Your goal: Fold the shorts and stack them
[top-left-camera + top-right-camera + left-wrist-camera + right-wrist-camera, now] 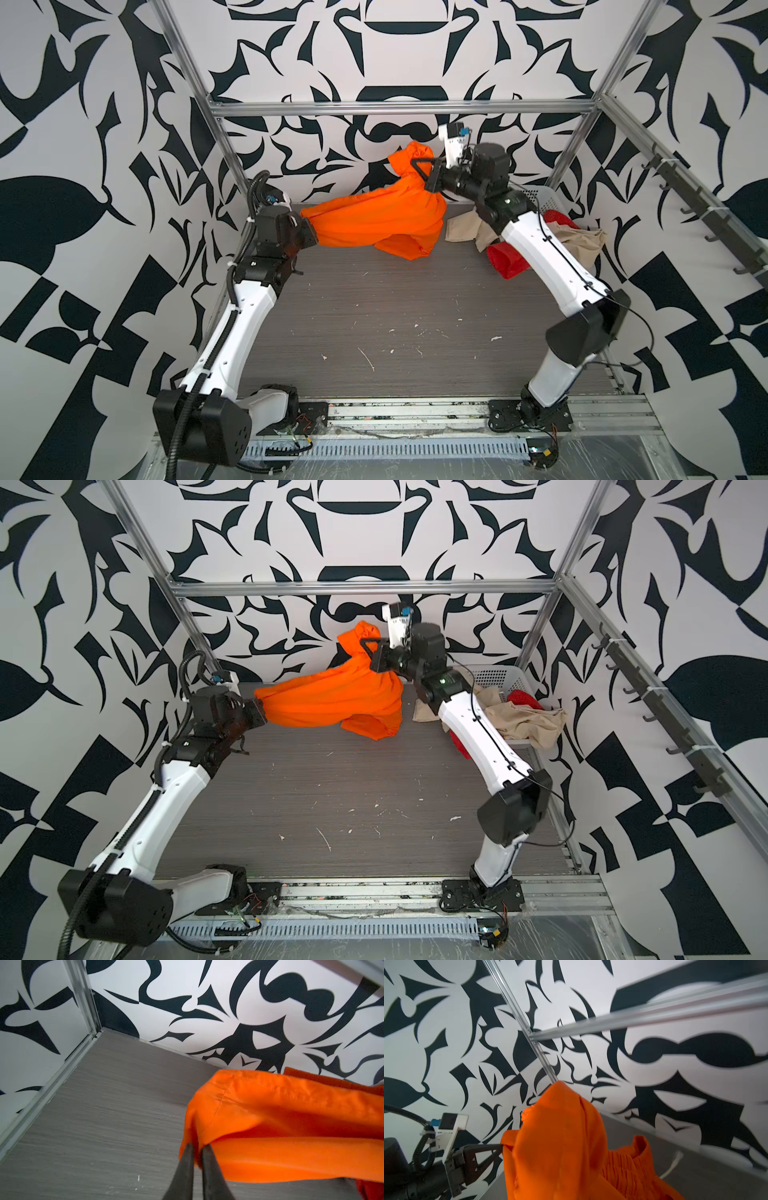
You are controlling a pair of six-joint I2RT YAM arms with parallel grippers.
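The bright orange shorts (374, 220) (332, 700) hang stretched in the air over the back of the table, between my two grippers. My left gripper (309, 226) (259, 710) (198, 1148) is shut on one end, with a fold of cloth pinched between its black fingers (188, 1159). My right gripper (415, 162) (365, 642) holds the other end higher up, near the back wall; in its wrist view orange cloth (560, 1147) hides its jaws. Beige shorts (582, 243) (528, 723) and red shorts (509, 259) (525, 698) spill from the basket, partly hidden by my right arm.
A white perforated basket (540, 199) (498, 675) stands at the back right corner. Metal frame posts and the patterned walls close in the back and sides. The grey table (395, 316) stretches in front of the hanging shorts.
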